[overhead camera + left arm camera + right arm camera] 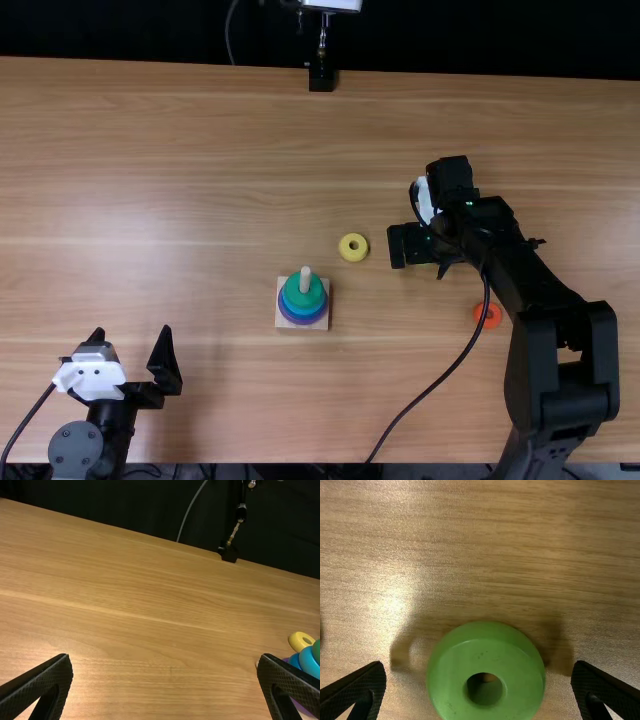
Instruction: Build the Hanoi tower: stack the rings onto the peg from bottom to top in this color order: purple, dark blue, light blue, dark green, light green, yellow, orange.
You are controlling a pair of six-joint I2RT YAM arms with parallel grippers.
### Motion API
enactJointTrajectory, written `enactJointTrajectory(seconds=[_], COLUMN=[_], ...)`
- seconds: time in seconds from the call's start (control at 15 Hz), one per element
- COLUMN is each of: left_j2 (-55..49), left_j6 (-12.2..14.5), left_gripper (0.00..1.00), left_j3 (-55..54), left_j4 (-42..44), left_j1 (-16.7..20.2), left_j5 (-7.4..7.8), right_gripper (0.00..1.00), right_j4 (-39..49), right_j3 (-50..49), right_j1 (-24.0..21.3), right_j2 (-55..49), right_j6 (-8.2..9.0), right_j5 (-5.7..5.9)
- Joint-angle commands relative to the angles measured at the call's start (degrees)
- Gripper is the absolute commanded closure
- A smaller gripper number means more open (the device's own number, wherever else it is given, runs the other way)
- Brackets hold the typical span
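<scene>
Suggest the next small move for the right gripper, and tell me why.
Probably the right gripper should close on the thick, round light green ring, perhaps after lowering slightly. Its open fingers stand on either side of that ring, the dark green ring is uppermost on the pale upright peg, and light green comes next in order.

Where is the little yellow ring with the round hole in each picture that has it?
Top view: yellow ring, right of the middle, a bit farther from the robot than the ring tower.
Left wrist view: yellow ring, close beside the tower, near the picture's edge.
Shared landmark: that tower.
</scene>
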Motion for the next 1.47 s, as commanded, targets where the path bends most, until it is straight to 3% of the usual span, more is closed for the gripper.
enactJointTrajectory(seconds=[0.0,0.13,0.2,0.27,0.33,0.6,0.87,1.0,1.2,1.4], left_j2=[-0.7,-0.7,-0.7,-0.7,-0.7,-0.7,-0.7,-0.7,-0.7,-0.7], left_j6=[0.2,0.2,0.2,0.2,0.2,0.2,0.2,0.2,0.2,0.2], left_gripper=[0.0,0.0,0.0,0.0,0.0,0.0,0.0,0.0,0.0,0.0], left_j3=[-3.2,-3.2,-3.2,-3.2,-3.2,-3.2,-3.2,-3.2,-3.2,-3.2], left_j4=[-1.1,-1.1,-1.1,-1.1,-1.1,-1.1,-1.1,-1.1,-1.1,-1.1], left_j1=[0.1,0.1,0.1,0.1,0.1,0.1,0.1,0.1,0.1,0.1], left_j5=[0.66,0.77,0.66,0.66,0.77,0.77,0.66,0.66,0.66,0.66], right_gripper=[0.17,0.69,0.89,1.0,1.0,1.0,1.0,1.0,1.0,1.0], right_j4=[0.0,0.3,0.6,0.6,0.2,0.1,-1.8,-9.3,-23.2,-30.0], right_j3=[1.2,1.2,1.2,1.2,1.2,1.3,5.2,9.2,17.0,24.8], right_j1=[-0.4,-0.4,-0.4,-0.4,-0.4,-0.4,0.1,0.1,0.4,3.3], right_j2=[0.7,0.7,0.7,0.7,0.7,0.5,0.0,-0.2,-3.7,-4.6], right_j6=[0.23,0.13,0.13,0.23,0.23,0.13,-3.88,-4.2,-7.47,-7.68], right_j5=[0.56,0.56,0.56,0.45,-0.07,-0.28,-0.39,-0.39,-0.39,-0.49])
